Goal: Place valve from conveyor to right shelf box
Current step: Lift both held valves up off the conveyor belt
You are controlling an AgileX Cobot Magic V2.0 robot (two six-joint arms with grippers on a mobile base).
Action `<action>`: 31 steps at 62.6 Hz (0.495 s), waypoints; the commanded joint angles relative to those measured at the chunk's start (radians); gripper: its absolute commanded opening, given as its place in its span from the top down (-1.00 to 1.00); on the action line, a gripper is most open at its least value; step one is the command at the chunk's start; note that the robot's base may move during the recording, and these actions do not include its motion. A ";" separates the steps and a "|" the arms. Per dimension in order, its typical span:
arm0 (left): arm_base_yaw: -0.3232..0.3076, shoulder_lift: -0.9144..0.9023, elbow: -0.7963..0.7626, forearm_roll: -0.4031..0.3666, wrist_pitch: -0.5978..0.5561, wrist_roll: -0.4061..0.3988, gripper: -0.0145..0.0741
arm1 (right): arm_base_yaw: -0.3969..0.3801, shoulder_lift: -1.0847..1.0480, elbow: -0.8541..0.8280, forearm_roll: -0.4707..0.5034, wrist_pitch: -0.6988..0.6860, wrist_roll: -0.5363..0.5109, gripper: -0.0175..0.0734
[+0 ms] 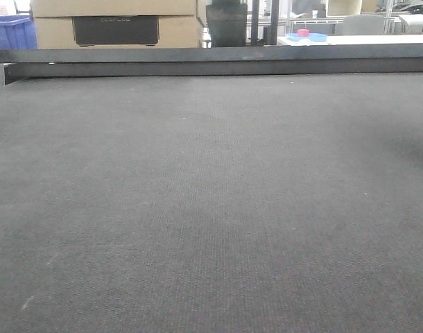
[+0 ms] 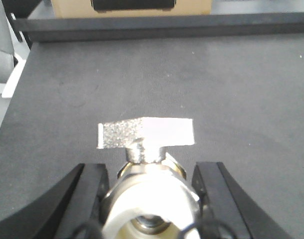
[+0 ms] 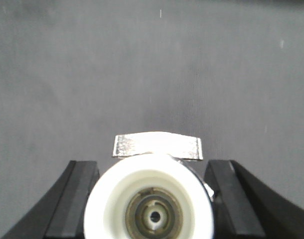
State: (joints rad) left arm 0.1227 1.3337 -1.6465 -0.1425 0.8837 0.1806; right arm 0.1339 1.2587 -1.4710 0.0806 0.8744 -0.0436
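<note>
A round white end with a dark hole in the middle fills the bottom of the right wrist view. It is a valve [image 3: 149, 201], very near the camera. The right tool [image 3: 149, 167] has its two black fingers [image 3: 75, 199] close in on each side of the white end, so it looks to be gripping this valve. A flat silver handle [image 3: 157, 147] sticks out behind. Under it there is only the grey belt [image 3: 152, 64].

The left wrist view shows much the same. The left tool [image 2: 149, 169] is closed around a second valve [image 2: 149, 196] (shiny metal with a white ring), with the silver handle lying sideways in front. The dark rail [image 2: 162, 27] of the belt runs across further off.

In the front view no valve lies on the part of the belt that shows, and no arm shows there either.

I think the picking up is done, since each tool seems to have a valve. What is left is the carrying: over to the right shelf box, then letting go.

The shelf and the box are in none of the views. The bottoms of the fingers and valves are cut off by the picture edges. I cannot tell if the valves are lifted or resting on the belt.
</note>
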 commanded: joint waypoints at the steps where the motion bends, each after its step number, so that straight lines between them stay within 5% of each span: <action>1: 0.004 -0.011 -0.013 -0.016 -0.040 -0.008 0.92 | -0.001 -0.013 -0.019 -0.005 -0.137 -0.009 0.95; 31: 0.004 -0.011 -0.013 -0.033 0.022 -0.008 0.92 | -0.001 -0.013 -0.019 -0.005 -0.317 -0.009 0.95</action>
State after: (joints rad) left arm 0.1227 1.3337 -1.6465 -0.1595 0.9469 0.1806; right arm 0.1339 1.2587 -1.4710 0.0806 0.6465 -0.0436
